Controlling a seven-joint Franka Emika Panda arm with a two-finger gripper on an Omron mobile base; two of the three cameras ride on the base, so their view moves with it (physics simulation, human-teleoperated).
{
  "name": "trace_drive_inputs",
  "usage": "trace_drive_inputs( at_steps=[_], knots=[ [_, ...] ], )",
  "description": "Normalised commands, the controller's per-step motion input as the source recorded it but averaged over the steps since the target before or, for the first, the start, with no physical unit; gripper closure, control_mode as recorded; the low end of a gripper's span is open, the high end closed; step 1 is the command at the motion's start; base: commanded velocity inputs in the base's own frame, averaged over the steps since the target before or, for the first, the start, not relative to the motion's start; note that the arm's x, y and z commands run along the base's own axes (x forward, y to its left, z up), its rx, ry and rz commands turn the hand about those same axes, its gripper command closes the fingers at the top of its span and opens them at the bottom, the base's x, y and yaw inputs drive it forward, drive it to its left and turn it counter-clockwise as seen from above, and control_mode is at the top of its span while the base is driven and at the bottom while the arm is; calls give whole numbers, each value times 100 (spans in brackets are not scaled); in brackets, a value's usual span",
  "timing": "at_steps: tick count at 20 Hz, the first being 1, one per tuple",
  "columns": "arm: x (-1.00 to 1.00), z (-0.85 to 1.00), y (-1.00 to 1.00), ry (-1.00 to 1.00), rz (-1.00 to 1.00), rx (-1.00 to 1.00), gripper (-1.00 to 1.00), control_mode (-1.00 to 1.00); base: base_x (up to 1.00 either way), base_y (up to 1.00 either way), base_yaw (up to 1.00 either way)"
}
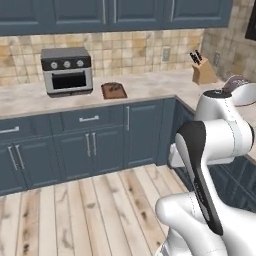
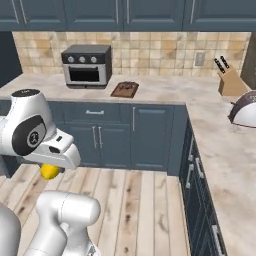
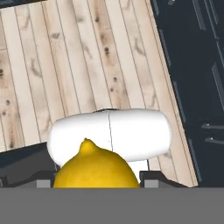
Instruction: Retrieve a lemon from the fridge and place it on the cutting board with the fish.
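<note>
**Inspector:** Above the plank floor (image 3: pixel 65 65), near the robot's base, the lemon (image 3: pixel 96 168) is seen clamped in the gripper (image 3: pixel 97 183), the jaws narrowed onto its flanks.

**Clerk:** How is the fruit judged to handle?

**Inspector:** It is judged light, firm and rounded, with a waxy rind liable to slip; a hold across its widest girth is advised.

**Clerk:** And the destination?

**Inspector:** On the far bench (image 1: pixel 150 87), the cutting board (image 1: pixel 114 90) is noted right of the toaster oven (image 1: pixel 67 70). Something dark is carried on it; the fish cannot be confirmed. A knife block (image 2: pixel 231 79) is recorded further right.
</note>
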Motion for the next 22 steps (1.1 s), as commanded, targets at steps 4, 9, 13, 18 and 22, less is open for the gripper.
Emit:
trace_drive_inputs(
  at_steps=[4, 9, 13, 18, 22],
  knots=[
    [0, 0, 0, 0, 0, 0, 100, 100, 100, 0, -3],
    [0, 0, 0, 0, 0, 0, 100, 100, 100, 0, -4],
    [0, 0, 0, 0, 0, 0, 100, 100, 100, 0, -4],
    [0, 0, 0, 0, 0, 0, 100, 100, 100, -14, -5],
    [0, 0, 0, 0, 0, 0, 100, 100, 94, -44, 0]
  ],
)
